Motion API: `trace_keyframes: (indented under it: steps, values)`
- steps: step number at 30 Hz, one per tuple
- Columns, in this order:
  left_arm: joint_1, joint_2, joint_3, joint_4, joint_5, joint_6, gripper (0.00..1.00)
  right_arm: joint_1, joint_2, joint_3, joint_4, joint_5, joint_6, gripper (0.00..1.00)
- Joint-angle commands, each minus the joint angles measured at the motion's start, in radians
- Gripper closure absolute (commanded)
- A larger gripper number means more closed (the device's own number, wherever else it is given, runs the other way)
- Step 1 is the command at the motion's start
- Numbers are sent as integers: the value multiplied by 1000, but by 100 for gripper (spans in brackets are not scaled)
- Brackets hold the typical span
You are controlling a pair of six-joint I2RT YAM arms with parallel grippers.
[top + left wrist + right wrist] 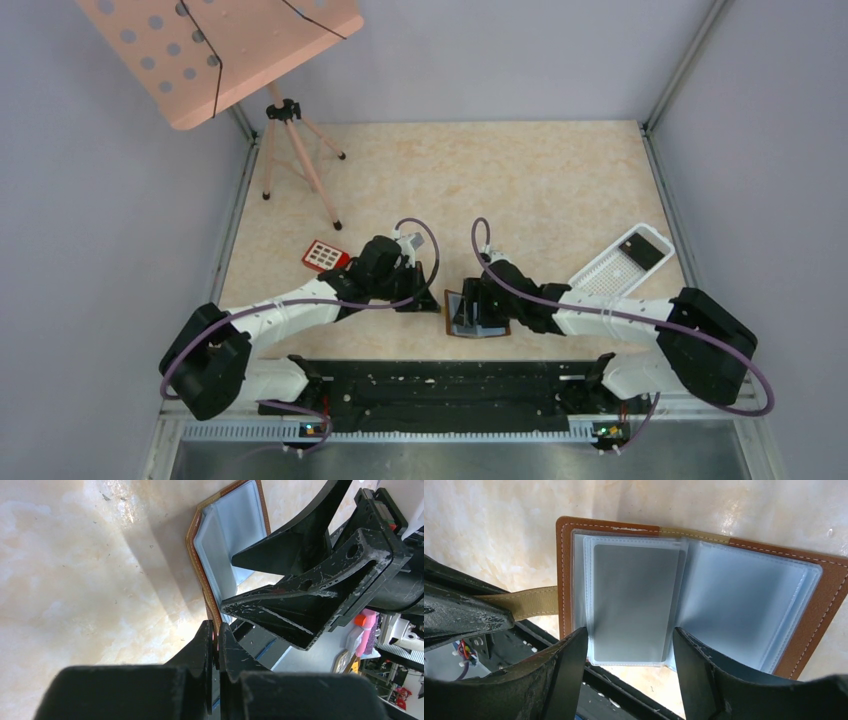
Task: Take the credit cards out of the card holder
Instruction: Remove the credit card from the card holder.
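Observation:
The card holder (478,318) lies open near the table's front edge, brown outside, with clear blue-grey sleeves. In the right wrist view (814,605) a grey card (634,595) sits in the left sleeve stack. My right gripper (626,645) is open, one finger on each side of that sleeve's lower end; it also shows in the top view (476,304). A tan tab (531,602) runs left from the holder. My left gripper (216,630) is shut on the tab at the holder's (227,535) edge, just left of the holder in the top view (428,292).
A red keypad block (324,256) lies just behind the left arm. A white perforated tray (612,270) holding a black piece (647,252) is at the right. A pink perforated board (215,50) stands on a tripod (300,160) at the back left. A black rail (440,385) runs along the front edge.

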Motion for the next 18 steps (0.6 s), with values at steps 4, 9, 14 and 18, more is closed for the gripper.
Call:
trace_keyframes:
  steps: [4, 9, 14, 18]
  values:
    - [0, -15, 21, 26, 1, 0, 100, 24, 14, 10, -5, 49, 1, 37]
    - [0, -17, 23, 19, -1, 1, 100, 25, 2, 42, -115, 135, -9, 40]
    - [1, -16, 22, 14, -2, 3, 100, 25, -43, 52, -166, 177, -19, 41]
    - [0, -15, 24, 16, -4, 4, 100, 26, -70, 56, -186, 184, -18, 41]
